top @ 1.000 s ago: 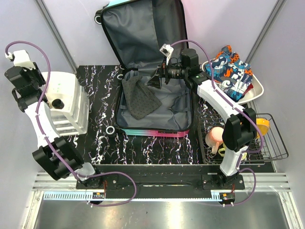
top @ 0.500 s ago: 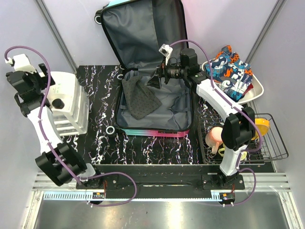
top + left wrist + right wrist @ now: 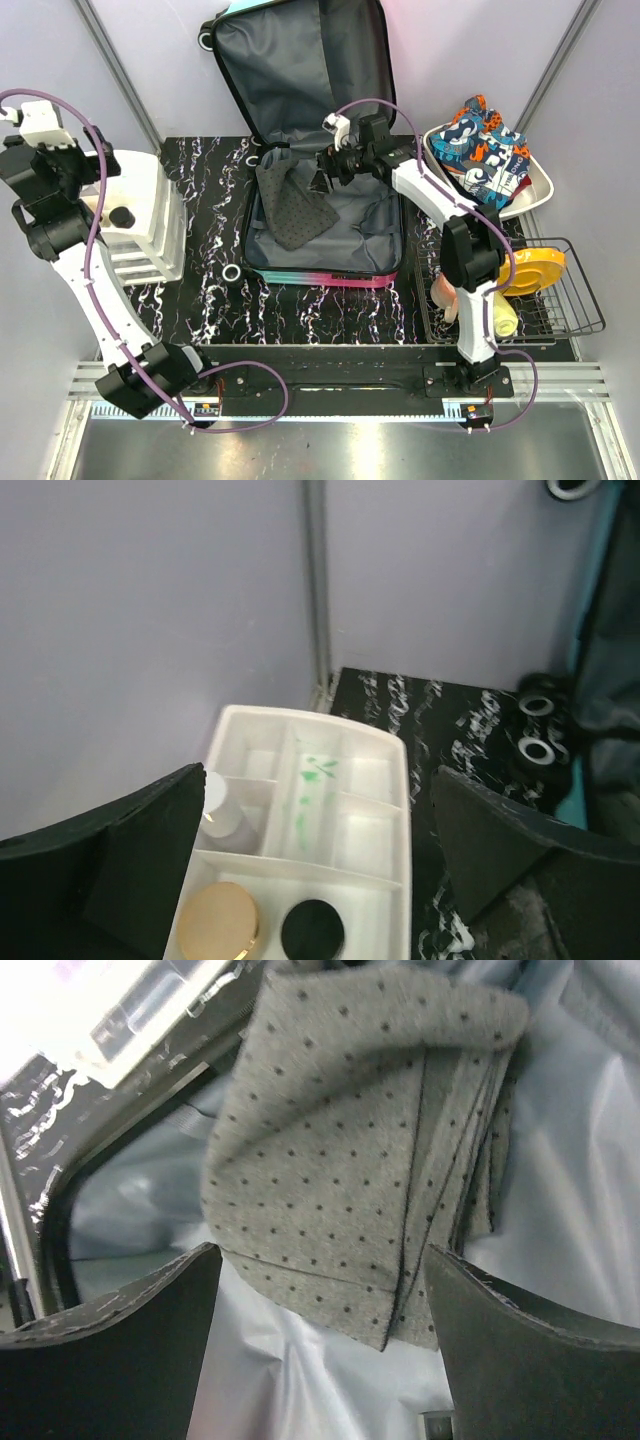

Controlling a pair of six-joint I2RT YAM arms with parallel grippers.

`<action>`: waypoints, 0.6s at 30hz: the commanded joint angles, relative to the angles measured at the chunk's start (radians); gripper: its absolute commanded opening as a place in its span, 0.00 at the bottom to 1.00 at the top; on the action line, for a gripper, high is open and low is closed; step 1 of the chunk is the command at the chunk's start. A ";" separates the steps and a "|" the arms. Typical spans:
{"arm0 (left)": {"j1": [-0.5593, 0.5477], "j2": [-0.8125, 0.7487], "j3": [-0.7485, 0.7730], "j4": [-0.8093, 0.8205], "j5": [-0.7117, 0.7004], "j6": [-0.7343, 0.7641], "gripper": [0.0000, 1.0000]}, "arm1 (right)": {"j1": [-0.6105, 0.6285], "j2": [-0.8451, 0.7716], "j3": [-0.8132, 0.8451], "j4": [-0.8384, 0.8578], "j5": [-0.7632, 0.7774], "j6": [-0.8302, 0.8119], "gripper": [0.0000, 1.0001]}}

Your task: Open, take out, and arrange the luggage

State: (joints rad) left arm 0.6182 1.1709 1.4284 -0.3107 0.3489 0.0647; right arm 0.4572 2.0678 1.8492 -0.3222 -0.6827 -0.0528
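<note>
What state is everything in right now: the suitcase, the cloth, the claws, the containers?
Luggage: open, lid raised.
Grey dotted cloth: folded, lying inside the luggage.
Left gripper: open, empty, aimed at the white organiser tray.
Right gripper: open, empty, over the cloth.
White tub: holding patterned clothes.

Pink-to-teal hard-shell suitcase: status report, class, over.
Left fingers open, near white plastic divided tray. Right fingers open, above grey dotted cloth in suitcase. Lid up. Nothing blocking.

We count one luggage [image 3: 290, 70], one dotted grey cloth [image 3: 295, 212], one white divided tray [image 3: 406, 820], one white tub [image 3: 543, 182], one wire basket [image 3: 588, 305].
</note>
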 commanded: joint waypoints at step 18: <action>-0.294 -0.091 -0.189 -0.234 0.321 0.107 0.98 | 0.000 0.356 0.237 -0.107 0.078 -0.030 0.97</action>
State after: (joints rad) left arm 0.3626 1.1152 1.2572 -0.5518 0.6781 0.1326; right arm 0.4572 2.3737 1.9999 -0.3859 -0.6189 -0.0887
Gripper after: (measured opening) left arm 0.980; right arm 0.971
